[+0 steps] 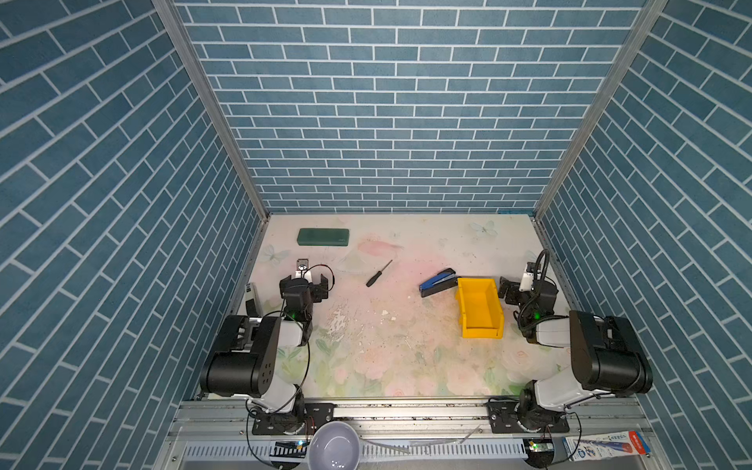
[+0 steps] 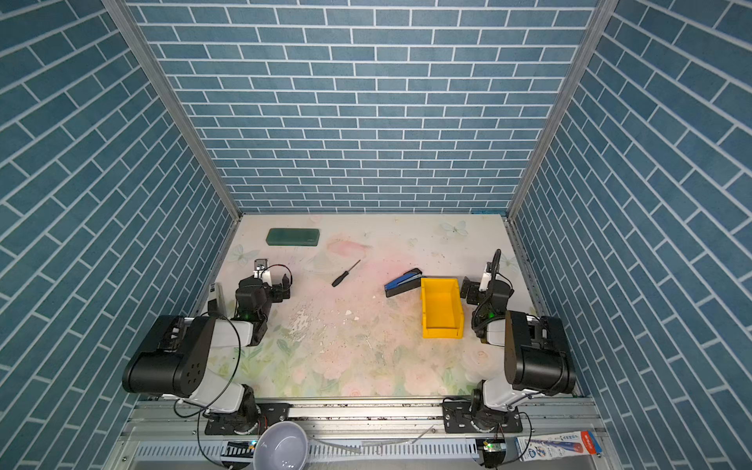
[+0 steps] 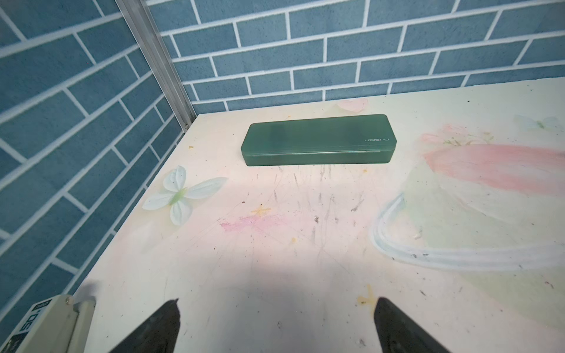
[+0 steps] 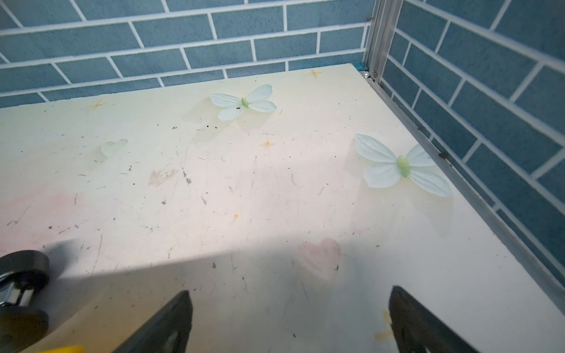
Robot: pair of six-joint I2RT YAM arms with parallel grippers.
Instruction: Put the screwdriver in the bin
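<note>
The left claw (image 1: 304,280) hovers spread wide and grasping nothing near the left edge of the flower-printed tabletop (image 1: 407,346); in its wrist view, the left claw (image 3: 276,305) has only bare, scuffed surface between its two dark fingertips (image 3: 171,308). Across the tabletop, the right claw (image 1: 525,289) stands equally wide and holds nothing near the right edge, and its wrist view shows the right claw (image 4: 290,293) facing the back right corner over painted butterflies. The screwdriver (image 1: 378,273), seen in both top views (image 2: 345,273), lies flat on the tabletop a little left of the middle. It is well apart from both claws, with its black handle pointing toward the front left and its thin shaft toward the back right. The yellow bin (image 1: 482,333) sits upright close to the right edge, just beside the right claw, with its lowered lip facing the front edge. Nothing lies inside it in either top view (image 2: 442,331), and a sliver of its yellow rim (image 4: 65,348) shows in the right wrist view. A blue-and-black stapler (image 1: 437,282) rests at the bin's back left corner, though it is unclear whether the two touch. A dark green case (image 3: 318,140) lies closed near the back left corner (image 1: 322,237). A grey-lavender bowl (image 1: 334,445) sits on the rail beyond the front edge.
</note>
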